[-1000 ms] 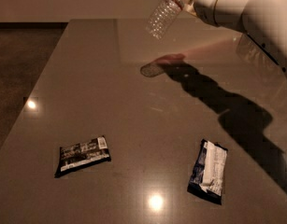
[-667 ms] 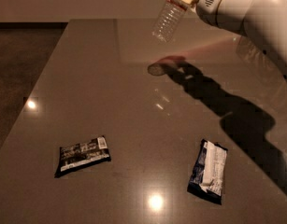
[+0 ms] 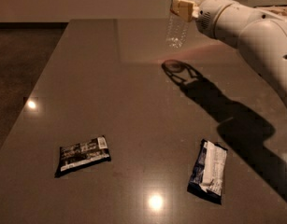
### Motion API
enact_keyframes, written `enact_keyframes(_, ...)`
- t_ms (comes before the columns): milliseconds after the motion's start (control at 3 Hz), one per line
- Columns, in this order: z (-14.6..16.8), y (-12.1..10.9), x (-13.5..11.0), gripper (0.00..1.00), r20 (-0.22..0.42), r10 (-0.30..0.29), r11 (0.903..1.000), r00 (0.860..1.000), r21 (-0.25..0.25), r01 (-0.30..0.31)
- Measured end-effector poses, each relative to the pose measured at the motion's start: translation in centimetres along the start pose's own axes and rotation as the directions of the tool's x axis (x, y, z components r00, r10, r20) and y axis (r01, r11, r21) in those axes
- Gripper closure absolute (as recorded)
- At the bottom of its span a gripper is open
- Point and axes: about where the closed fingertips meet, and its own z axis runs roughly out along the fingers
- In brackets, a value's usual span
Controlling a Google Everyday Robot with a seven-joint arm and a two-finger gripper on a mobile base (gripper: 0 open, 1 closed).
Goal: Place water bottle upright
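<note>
Water bottle (image 3: 177,29) is up in the air at the top of the frame, nearly upright, clear of the desk (image 3: 110,92). The hand (image 3: 182,7) is clamped around its upper part. Its shadow (image 3: 173,66) sits right below. Two snack packets (image 3: 82,155) (image 3: 208,171) lie well apart up front.

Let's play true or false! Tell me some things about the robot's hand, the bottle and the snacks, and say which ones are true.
1. The gripper holds the water bottle in the air above the table. True.
2. The water bottle stands on the table. False: it hangs above it, nearly upright.
3. A dark snack packet and a white-faced snack packet lie on the table. True.
4. The two packets touch. False: they lie apart.
</note>
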Motion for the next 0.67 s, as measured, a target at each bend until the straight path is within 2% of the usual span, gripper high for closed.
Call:
enact_keyframes(333, -0.7, -0.9, -0.8, 1.0, 0.019, -0.243, 0.9698, 0.97, -0.019, 0.243)
enact_keyframes(667, -1.5, -1.4, -1.8, 1.0, 0.066, -0.365, 0.9293, 0.929, -0.034, 0.368)
